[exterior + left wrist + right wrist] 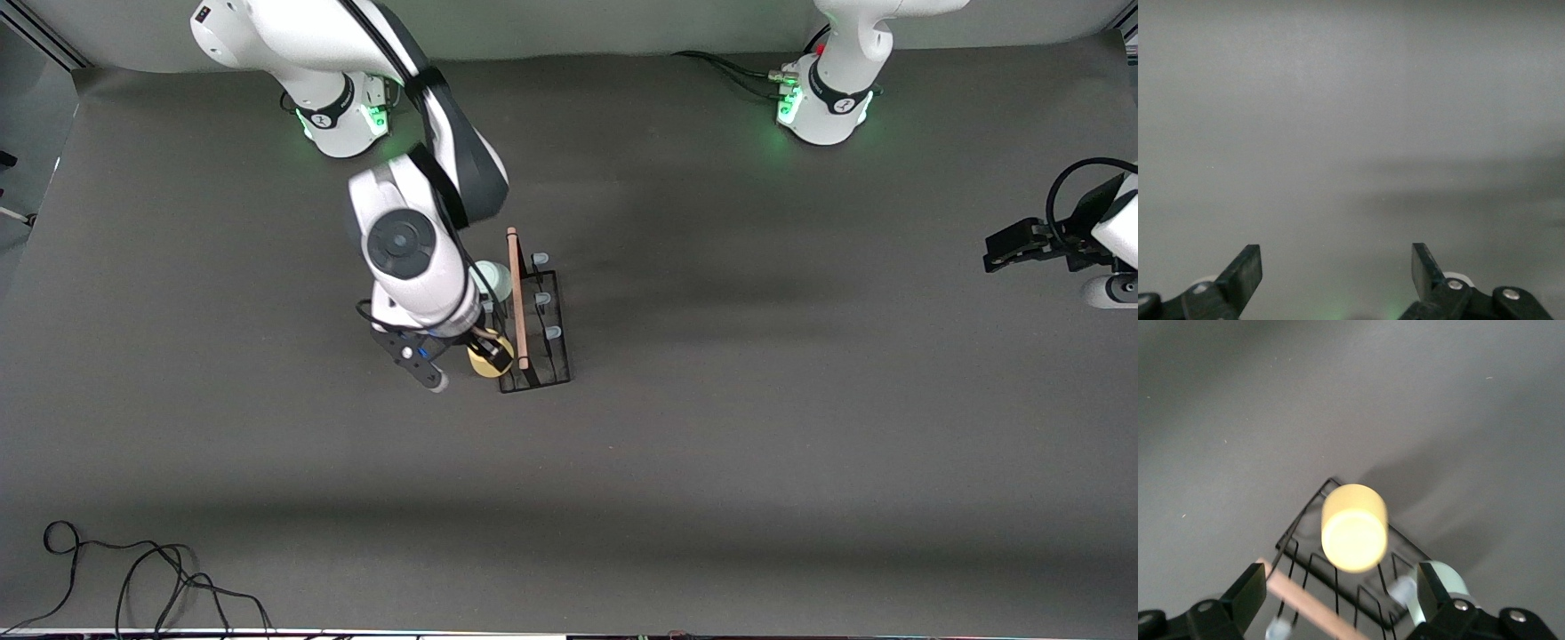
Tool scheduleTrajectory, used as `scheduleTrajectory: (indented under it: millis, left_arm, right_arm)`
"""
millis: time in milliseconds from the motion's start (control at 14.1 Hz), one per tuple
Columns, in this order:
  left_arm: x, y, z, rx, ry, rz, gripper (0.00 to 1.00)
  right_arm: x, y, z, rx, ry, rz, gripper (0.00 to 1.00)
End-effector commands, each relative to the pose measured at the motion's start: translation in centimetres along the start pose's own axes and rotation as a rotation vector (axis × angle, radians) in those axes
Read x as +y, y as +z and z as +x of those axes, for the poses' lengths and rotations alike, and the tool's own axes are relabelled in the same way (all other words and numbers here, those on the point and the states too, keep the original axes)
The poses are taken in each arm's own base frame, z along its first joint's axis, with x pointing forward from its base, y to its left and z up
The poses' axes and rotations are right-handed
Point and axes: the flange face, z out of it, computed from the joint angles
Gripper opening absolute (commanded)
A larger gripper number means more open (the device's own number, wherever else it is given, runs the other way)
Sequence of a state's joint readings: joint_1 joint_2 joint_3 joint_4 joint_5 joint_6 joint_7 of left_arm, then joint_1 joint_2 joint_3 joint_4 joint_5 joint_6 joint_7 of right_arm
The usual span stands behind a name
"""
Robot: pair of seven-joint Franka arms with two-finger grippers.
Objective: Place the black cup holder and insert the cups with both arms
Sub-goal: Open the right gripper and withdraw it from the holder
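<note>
A: Where does the black cup holder [536, 329] stand?
B: On the grey table [800, 427], near the middle and toward the right arm's end, with its wooden rod handle [517, 298] along the top and bare pale-tipped pegs [546, 299] on the side toward the left arm.

A: And the cups?
B: The yellow cup [1353, 527] sits upside down on a peg at the end of the rack nearer the front camera. The pale green cup [492, 278] sits on a peg farther from that camera, partly hidden by the right arm.

A: The right gripper [1338, 590]?
B: It hovers over the yellow cup, fingers spread wide on either side, apart from the cup.

A: The left gripper [1337, 270]?
B: It waits at the left arm's end of the table, fingers wide apart, holding nothing.
</note>
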State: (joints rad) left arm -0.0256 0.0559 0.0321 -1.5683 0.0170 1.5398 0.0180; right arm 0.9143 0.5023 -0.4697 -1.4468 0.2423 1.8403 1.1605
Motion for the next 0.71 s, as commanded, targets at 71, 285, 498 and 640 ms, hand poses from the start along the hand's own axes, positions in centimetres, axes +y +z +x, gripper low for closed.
scheduleTrajectory:
  millis: [71, 285, 498, 640]
  left_arm:
    - [0.0, -0.1, -0.1, 0.011, 0.013, -0.009, 1.0]
    - [0.1, -0.3, 0.0, 0.019, 0.015, -0.009, 1.0]
    - [0.6, -0.5, 0.1, 0.034, 0.025, -0.01, 1.0]
    - [1.3, -1.0, 0.5, 0.083, 0.055, -0.056, 1.0]
  right_arm:
    - [2.5, -9.9, -0.5, -0.042, -0.02, -0.012, 1.0]
    - [6.8, -14.8, 1.3, -0.072, -0.125, -0.02, 1.0]
    - [13.5, -18.6, 6.6, -0.064, -0.244, -0.003, 1.0]
    - [17.9, -19.5, 9.5, -0.043, -0.353, -0.011, 1.0]
